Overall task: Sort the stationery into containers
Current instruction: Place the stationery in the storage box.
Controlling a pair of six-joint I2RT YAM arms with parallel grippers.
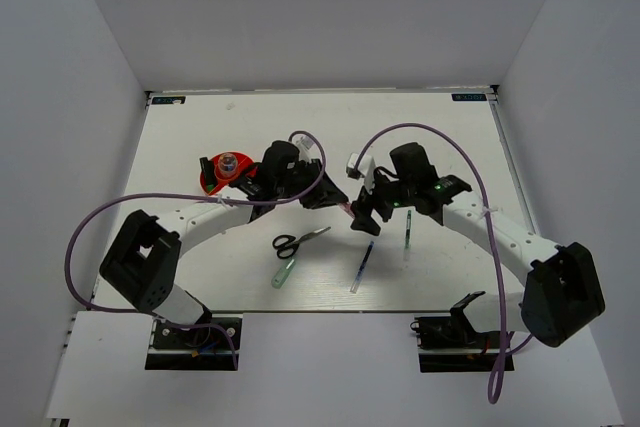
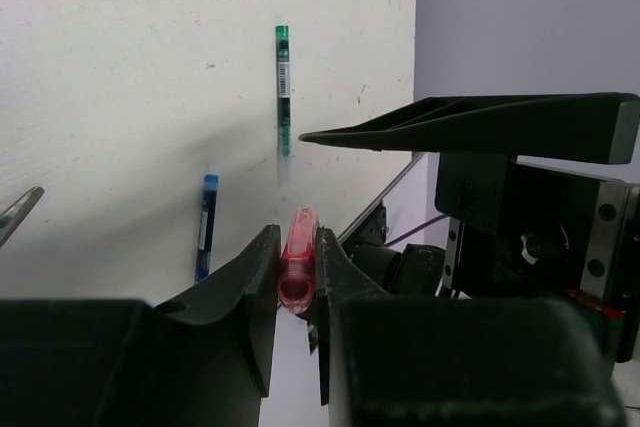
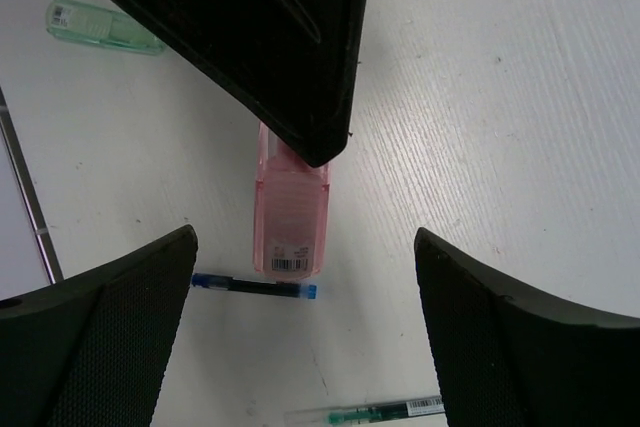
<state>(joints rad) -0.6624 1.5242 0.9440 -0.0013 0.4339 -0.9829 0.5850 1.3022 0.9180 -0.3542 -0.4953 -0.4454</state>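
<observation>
My left gripper [image 1: 333,199] [image 2: 297,239] is shut on a translucent pink eraser case [image 2: 297,267] and holds it above the table's middle. In the right wrist view the pink case [image 3: 290,212] hangs from the left fingers [image 3: 270,47], its barcode end toward my right gripper [image 3: 305,237]. That gripper [image 1: 362,217] is wide open, its jaws either side of the case without touching it. The orange-red cup [image 1: 212,175] stands left of the left gripper. Scissors [image 1: 300,240], a pale green tube [image 1: 285,272], a blue pen [image 1: 362,269] and a green pen [image 1: 407,237] lie on the table.
The white table ends in a dark rail [image 1: 320,95] at the back. The right gripper's finger [image 2: 480,127] reaches across the left wrist view. The blue pen [image 3: 255,287] and green pen [image 3: 385,412] lie under the right gripper. Something small stands inside the cup.
</observation>
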